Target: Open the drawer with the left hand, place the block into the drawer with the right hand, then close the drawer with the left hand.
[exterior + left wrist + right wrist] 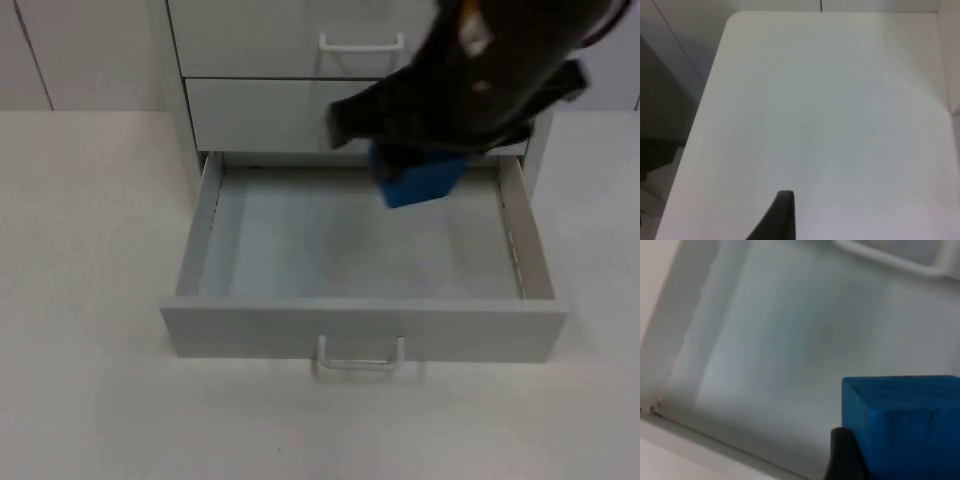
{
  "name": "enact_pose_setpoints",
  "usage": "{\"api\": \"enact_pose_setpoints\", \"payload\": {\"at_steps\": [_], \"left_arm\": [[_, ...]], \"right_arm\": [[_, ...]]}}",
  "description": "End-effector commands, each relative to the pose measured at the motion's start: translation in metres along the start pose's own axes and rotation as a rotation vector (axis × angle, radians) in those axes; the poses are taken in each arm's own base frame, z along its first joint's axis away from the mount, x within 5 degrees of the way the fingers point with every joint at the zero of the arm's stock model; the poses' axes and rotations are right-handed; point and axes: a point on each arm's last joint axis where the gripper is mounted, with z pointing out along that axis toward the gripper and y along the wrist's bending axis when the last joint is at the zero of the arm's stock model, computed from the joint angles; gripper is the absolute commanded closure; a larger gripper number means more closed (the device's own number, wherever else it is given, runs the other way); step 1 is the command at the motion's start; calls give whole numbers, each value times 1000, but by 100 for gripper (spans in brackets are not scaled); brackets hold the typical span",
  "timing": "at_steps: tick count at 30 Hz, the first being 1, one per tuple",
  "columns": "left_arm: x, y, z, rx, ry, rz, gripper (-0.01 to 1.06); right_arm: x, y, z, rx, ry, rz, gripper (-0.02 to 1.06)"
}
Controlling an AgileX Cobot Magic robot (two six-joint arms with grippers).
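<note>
The grey cabinet's lowest drawer (364, 330) stands pulled out toward me, its floor bare, with a white handle (360, 358) on its front. My right gripper (420, 165) hangs over the drawer's back right part, shut on a blue block (422, 183). In the right wrist view the blue block (905, 425) sits against a black fingertip (842, 455), above the drawer floor (790, 340). The left wrist view looks onto bare white table (830, 115) with one black fingertip (782, 215) in sight; the left arm waits off to the side.
Above the open drawer are two shut drawers, the upper one with a white handle (361, 43). White table top (90, 250) spreads left, right and in front of the cabinet. The table's rounded corner (732, 20) and left edge show in the left wrist view.
</note>
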Motion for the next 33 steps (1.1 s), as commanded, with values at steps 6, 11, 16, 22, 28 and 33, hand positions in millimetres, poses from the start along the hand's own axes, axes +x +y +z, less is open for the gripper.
{"api": "enact_pose_setpoints", "payload": {"at_steps": [6, 11, 16, 22, 28, 33], "left_arm": [[1, 0, -1, 5, -5, -14, 0], [1, 0, -1, 5, -5, -14, 0], [1, -1, -1, 6, -6, -15, 0], [1, -1, -1, 6, -6, -15, 0], [1, -1, -1, 6, -6, -15, 0], [1, -1, -1, 6, -6, -15, 0]], "right_arm": [[-4, 19, 45, 34, -13, 17, 105], [7, 23, 74, 38, 0, 21, 105], [18, 28, 98, 20, 17, 15, 105], [29, 28, 120, 32, 28, 39, 105], [35, 26, 128, 59, 41, 41, 96], [35, 25, 129, 64, 43, 41, 58]]}}
